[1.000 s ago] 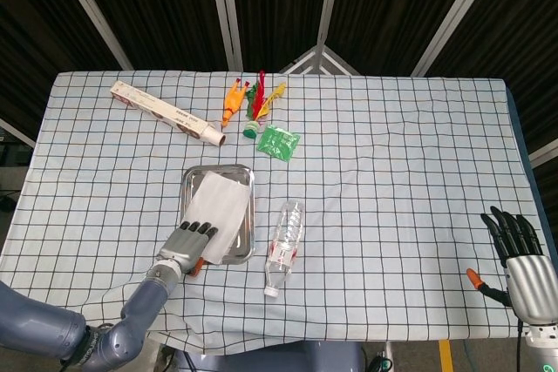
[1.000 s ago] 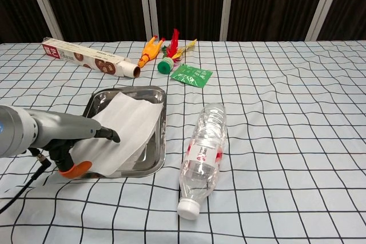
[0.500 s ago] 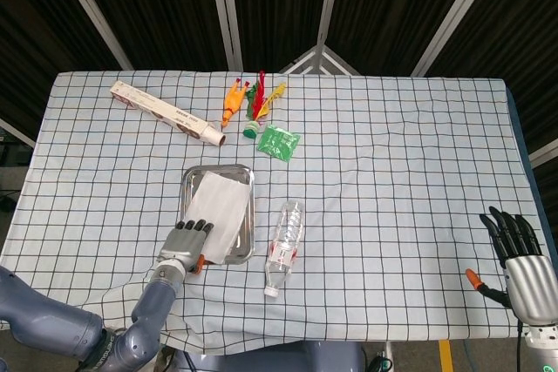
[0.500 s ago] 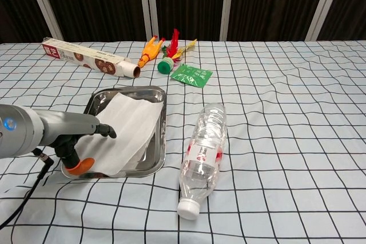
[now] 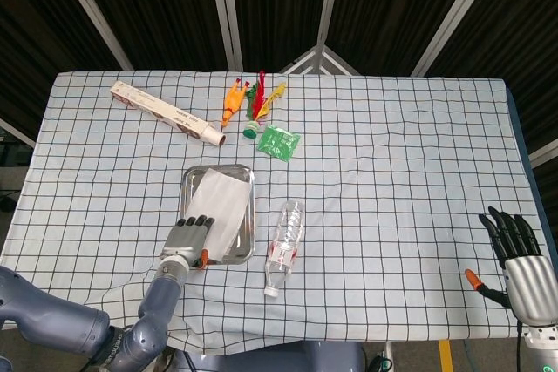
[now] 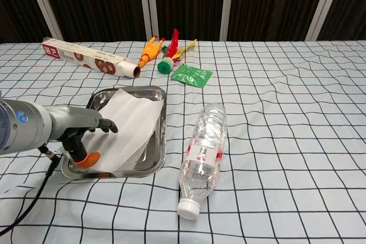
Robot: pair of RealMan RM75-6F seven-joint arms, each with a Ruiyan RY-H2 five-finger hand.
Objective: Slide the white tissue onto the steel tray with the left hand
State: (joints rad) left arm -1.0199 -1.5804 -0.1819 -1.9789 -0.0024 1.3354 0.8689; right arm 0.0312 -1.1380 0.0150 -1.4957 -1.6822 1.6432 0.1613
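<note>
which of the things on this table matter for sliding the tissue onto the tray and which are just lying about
Part of the job:
- white tissue, lying in the tray
- steel tray
- left hand, fingers on the tissue's near end

Just lying about:
- plastic bottle, on its side
- long box
- green packet
- shuttlecock
- rubber chicken
- right hand, idle

Right robot hand (image 5: 523,260) cut off by frame edge; left robot hand (image 6: 80,135) hides tray's near-left corner

One steel tray (image 5: 187,182), one white tissue (image 5: 220,202), one plastic bottle (image 5: 284,234). One long box (image 5: 166,113), one green packet (image 5: 278,142). Two hands: left hand (image 5: 187,240) and right hand (image 5: 521,259).
</note>
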